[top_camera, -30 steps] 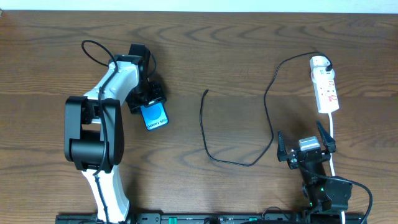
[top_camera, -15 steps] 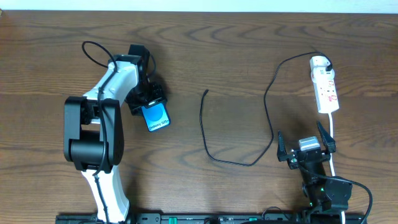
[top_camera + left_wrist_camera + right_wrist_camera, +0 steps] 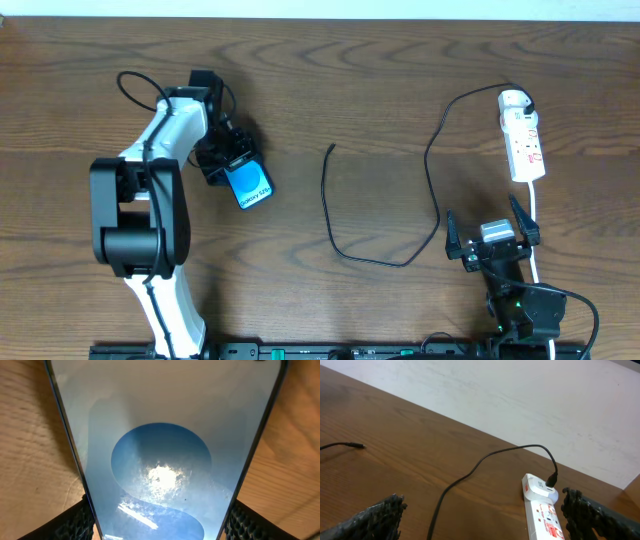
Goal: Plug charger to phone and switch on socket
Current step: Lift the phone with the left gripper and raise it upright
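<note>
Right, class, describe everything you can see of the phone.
The phone is a slim, dark-edged rectangle with a glossy blue screen showing a rounded shape, white lettering and a glare spot. It sits angled diagonally over the wooden table's left side, its upper-left end clamped between the left gripper's fingers.

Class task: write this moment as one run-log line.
left pincer: shut on phone | right pincer: open | charger: plugged in socket, tip loose on table
</note>
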Available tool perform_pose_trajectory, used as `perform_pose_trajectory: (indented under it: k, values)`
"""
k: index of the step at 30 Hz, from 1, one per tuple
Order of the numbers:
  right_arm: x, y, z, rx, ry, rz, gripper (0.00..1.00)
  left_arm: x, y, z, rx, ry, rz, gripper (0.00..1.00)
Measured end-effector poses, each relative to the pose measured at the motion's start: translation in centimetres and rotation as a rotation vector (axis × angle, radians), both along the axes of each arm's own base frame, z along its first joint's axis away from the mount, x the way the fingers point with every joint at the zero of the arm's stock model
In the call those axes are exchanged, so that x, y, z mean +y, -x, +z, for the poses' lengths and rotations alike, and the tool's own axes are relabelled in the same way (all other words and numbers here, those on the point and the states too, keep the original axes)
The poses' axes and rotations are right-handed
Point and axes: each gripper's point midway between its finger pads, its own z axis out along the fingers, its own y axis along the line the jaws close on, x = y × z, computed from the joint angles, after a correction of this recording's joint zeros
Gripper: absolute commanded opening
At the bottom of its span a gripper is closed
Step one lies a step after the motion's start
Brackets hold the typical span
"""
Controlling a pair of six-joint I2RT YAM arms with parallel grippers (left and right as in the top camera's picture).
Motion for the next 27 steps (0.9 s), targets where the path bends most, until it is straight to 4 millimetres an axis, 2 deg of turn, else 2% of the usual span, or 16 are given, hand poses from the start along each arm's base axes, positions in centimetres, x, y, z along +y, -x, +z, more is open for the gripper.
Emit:
perform_pose_trajectory:
  k: [15,27]
  values:
    - [0.0,0.0,0.0,0.0,0.0,0.0,0.99,0.1,-1.4,7.4,-0.196,0.013,0.046,0.64]
    - [0.0,0.0,0.0,0.0,0.0,0.0,0.99,-0.7,-1.4,8.3,-0.141,0.083,0.251,0.63]
